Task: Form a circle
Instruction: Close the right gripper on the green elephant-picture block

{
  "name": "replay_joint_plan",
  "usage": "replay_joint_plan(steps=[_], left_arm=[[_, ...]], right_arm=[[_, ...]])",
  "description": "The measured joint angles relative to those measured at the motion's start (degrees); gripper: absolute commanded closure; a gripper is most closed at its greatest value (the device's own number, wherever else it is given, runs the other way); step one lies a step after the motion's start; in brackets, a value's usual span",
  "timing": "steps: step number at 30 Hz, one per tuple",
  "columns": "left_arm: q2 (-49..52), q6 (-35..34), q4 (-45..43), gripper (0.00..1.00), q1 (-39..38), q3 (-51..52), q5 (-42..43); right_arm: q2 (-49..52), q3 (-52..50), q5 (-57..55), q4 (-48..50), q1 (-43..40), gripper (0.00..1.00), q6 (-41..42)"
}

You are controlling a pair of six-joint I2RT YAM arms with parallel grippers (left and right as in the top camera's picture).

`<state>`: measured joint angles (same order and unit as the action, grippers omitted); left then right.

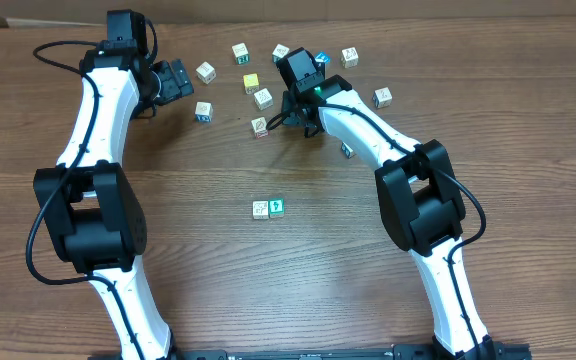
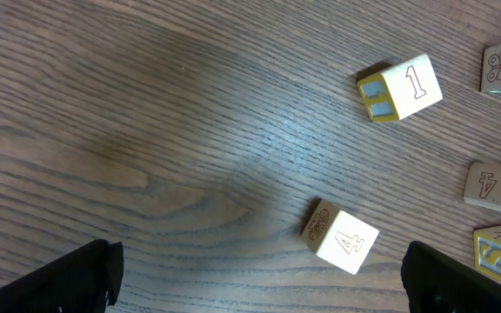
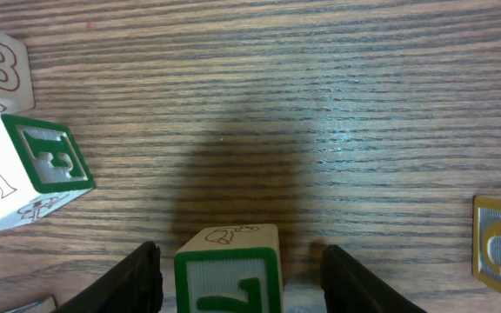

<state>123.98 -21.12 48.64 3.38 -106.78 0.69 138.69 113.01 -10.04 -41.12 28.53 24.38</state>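
Wooden green-framed cube (image 3: 229,265) straddled nearly centrally by slack right jaws, apt to be gripped squarely on closing; left jaws released.

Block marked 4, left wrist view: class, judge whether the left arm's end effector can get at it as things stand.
Probably yes: the block marked 4 lies on bare table just ahead of the open left end effector, nothing between them.

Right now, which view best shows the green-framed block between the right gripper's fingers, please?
The right wrist view: the green-framed block sits close up between the fingers, letter face and top drawing visible. Overhead, the right gripper hides it; the left wrist view misses it.
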Motion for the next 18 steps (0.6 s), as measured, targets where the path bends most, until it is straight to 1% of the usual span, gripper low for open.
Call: replay_joint_plan(steps=[1,3,4,18], left_arm=[[0.0,0.0,0.0,0.00,0.0,0.0,0.0],[0.0,0.0,0.0,0.00,0.0,0.0,0.0],[0.0,0.0,0.0,0.00,0.0,0.0,0.0],[0.0,0.0,0.0,0.00,0.0,0.0,0.0]], right_arm=[[0.0,0.0,0.0,0.0,0.0,0.48,-0.1],[0.0,0.0,0.0,0.1,0.0,0.57,-0.3],[0.0,0.0,0.0,0.3,-0.1,0.60,-0.5],[0.0,0.0,-0.3,1.3,-0.1,0.59,-4.1]])
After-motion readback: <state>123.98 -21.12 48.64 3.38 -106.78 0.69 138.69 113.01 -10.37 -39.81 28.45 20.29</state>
